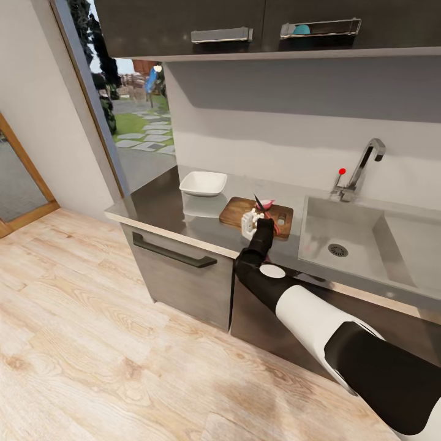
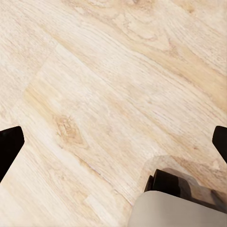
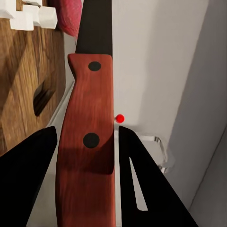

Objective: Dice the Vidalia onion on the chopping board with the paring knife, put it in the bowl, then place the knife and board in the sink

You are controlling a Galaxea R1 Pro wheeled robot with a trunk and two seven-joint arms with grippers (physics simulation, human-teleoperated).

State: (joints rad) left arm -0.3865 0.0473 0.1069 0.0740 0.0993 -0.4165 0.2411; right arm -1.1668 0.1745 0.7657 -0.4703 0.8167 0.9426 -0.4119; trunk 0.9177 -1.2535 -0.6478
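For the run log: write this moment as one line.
right gripper: shut on paring knife | over chopping board | onion: partly diced | bowl: empty | left gripper: open

You are looking at a dark-brown wooden chopping board (image 1: 256, 212) lying flat on the grey glossy countertop (image 1: 159, 208), between the white square bowl (image 1: 203, 183) and the steel sink (image 1: 343, 239). Small white onion cubes (image 1: 249, 222) are sitting on the board, with a pinkish-red onion piece (image 3: 70, 16) lying behind them. The paring knife (image 3: 90, 142), red-handled with a dark blade, is standing blade-up over the board. The bowl is sitting upright.
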